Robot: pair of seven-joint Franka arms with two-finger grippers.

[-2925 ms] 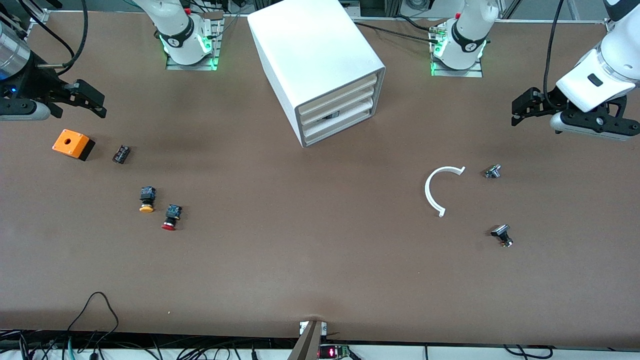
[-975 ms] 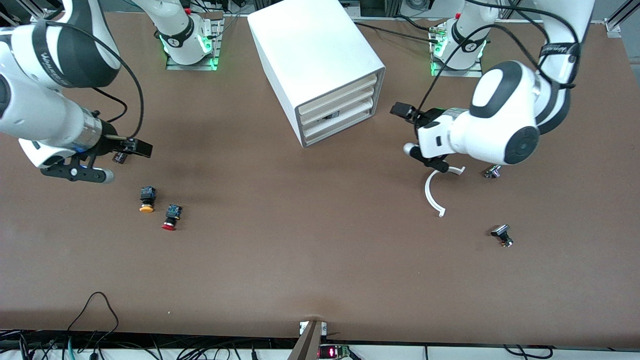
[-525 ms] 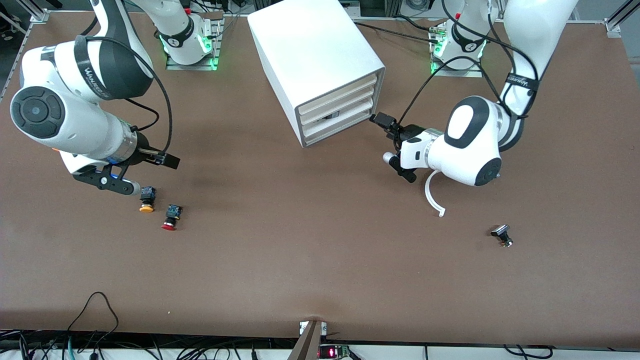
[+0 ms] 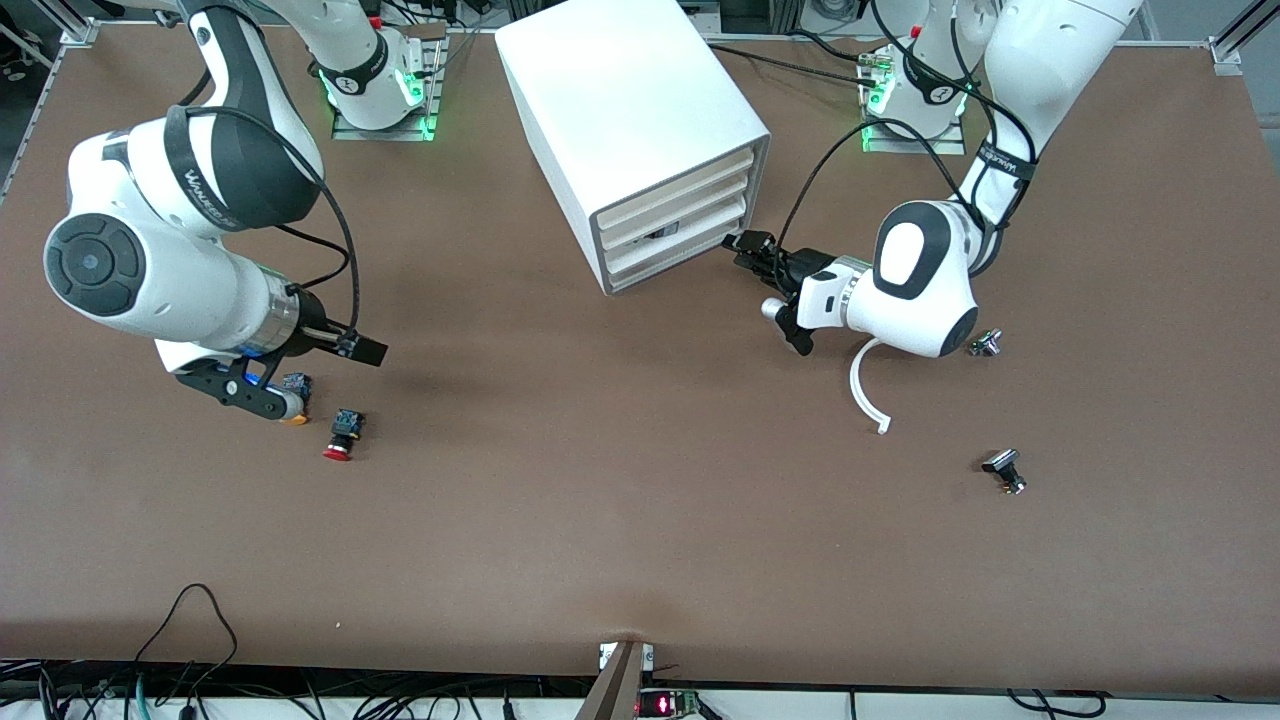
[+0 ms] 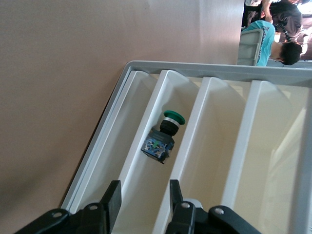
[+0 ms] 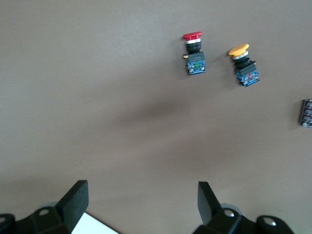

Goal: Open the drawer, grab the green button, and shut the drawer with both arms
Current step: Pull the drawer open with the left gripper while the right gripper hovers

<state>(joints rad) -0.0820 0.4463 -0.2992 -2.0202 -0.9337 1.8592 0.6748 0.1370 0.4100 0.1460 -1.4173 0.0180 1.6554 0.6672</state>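
The white cabinet point(image 4: 620, 100) stands at the table's back middle with its four drawers pushed in. The green-capped button point(image 5: 163, 134) lies in the second drawer from the bottom point(image 5: 173, 92); in the front view only a dark spot point(image 4: 660, 233) shows there. My left gripper point(image 4: 742, 245) is open right in front of the cabinet's lower drawers. In the left wrist view point(image 5: 143, 197) its fingers frame the button's drawer. My right gripper point(image 4: 368, 350) is open and empty over the table, also in the right wrist view point(image 6: 141, 195).
A red-capped button point(image 4: 342, 437) and an orange-yellow-capped one point(image 6: 243, 66) lie under the right arm, with a small black part point(image 6: 306, 113) nearby. A white curved strip point(image 4: 865, 385) and two small metal parts point(image 4: 985, 343) point(image 4: 1003, 470) lie toward the left arm's end.
Both arms have swung in from the table's ends. The left gripper has come up to the cabinet's front. The right gripper has moved over the table near the two loose buttons.
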